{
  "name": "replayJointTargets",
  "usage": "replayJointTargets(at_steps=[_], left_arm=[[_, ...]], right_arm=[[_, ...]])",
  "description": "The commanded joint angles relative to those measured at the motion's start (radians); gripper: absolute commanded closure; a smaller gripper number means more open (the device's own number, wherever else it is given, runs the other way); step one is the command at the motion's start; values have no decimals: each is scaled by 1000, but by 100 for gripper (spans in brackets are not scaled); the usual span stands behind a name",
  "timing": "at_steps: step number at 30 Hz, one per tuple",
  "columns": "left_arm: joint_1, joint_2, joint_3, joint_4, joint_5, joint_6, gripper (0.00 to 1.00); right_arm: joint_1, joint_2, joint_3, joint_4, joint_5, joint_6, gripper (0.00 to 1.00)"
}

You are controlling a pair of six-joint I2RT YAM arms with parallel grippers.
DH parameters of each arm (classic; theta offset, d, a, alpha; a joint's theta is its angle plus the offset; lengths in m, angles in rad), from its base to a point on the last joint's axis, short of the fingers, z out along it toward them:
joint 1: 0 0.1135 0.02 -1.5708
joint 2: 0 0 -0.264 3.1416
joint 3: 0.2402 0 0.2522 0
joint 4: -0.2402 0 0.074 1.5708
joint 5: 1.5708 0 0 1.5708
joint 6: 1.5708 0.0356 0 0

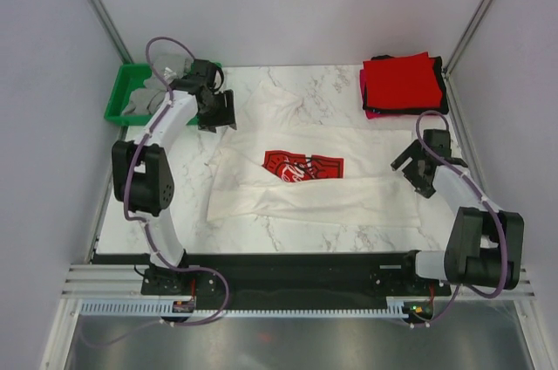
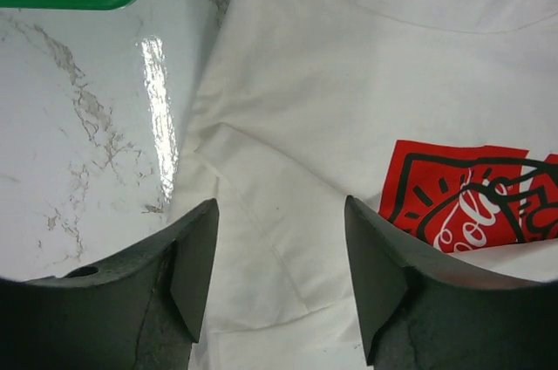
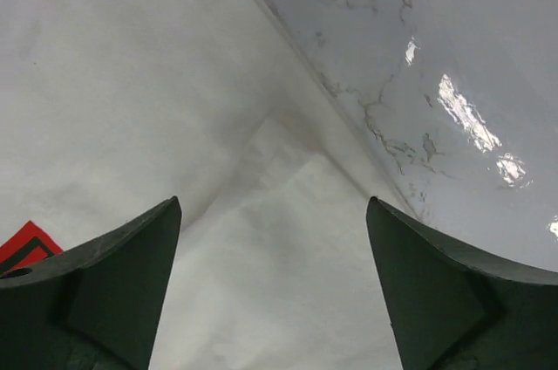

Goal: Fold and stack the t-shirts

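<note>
A white t-shirt with a red Coca-Cola print lies spread across the middle of the table, its near edge folded up into a long band. My left gripper hovers open over the shirt's left side. In the left wrist view the left gripper has only white cloth below its fingers, with the print to the right. My right gripper is open above the shirt's right end. In the right wrist view the right gripper holds nothing over a fold. A folded stack topped by a red shirt sits at the back right.
A green plastic tray stands at the back left corner, with something greyish in it. Black and pink cloth edges show under the red shirt. Metal frame posts rise at both back corners. Bare marble lies right of the white shirt.
</note>
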Motion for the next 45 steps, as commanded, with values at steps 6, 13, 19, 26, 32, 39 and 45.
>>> replayJointTargets(at_steps=[6,13,19,26,32,39,45], left_arm=[[1,-500,-373,25,-93,-134,29],[-1,-993,-967,164,17,-416,40],[-38,-1155,-1132,178,-20,-624,41],[-38,-1156,-1276,289,-72,-676,38],[-38,-1073,-1293,402,-72,-650,41],[-27,-1001,-1209,459,-178,-591,69],[25,-878,-961,438,-156,-488,98]], right_arm=[[-27,-277,-20,-85,-48,-38,4],[-29,-509,-221,-176,-64,125,17],[-29,-660,-340,-220,-81,191,22],[-29,-605,-396,-182,-71,199,27],[-29,-620,-395,-190,-51,200,53],[-29,-597,-393,-161,-52,193,100],[-29,-510,-254,-90,-15,174,100]])
